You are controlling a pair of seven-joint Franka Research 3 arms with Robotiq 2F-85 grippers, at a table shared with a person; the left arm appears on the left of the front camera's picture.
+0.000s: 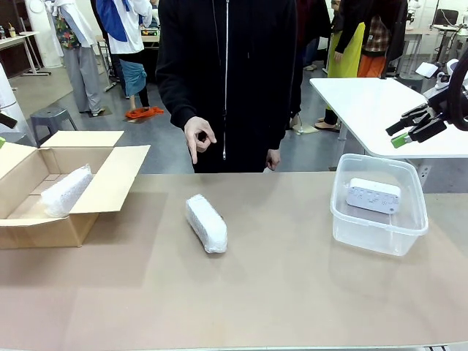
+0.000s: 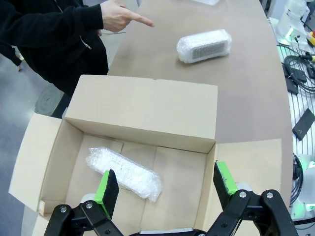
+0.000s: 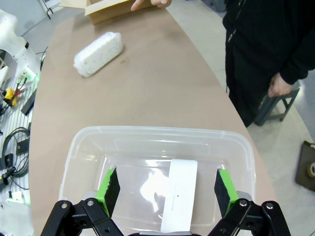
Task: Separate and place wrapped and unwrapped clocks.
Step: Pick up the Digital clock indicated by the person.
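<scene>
Front view: a wrapped clock [image 1: 205, 223] lies on the tabletop [image 1: 278, 292], between the cardboard box [image 1: 66, 191] and the clear tub [image 1: 379, 205]; the person's pointing hand [image 1: 199, 137] hangs beyond it. A second wrapped bundle [image 1: 66, 190] lies inside the box, the bare white clock [image 1: 374, 195] inside the tub. The right hand [image 1: 409, 126] hangs above the tub.
Left wrist view: left hand [image 2: 165, 189] spread wide, empty, above the box's bundle [image 2: 123, 173].
Right wrist view: right hand [image 3: 165, 189] spread wide, empty, over the tub's clock [image 3: 179, 201].
</scene>
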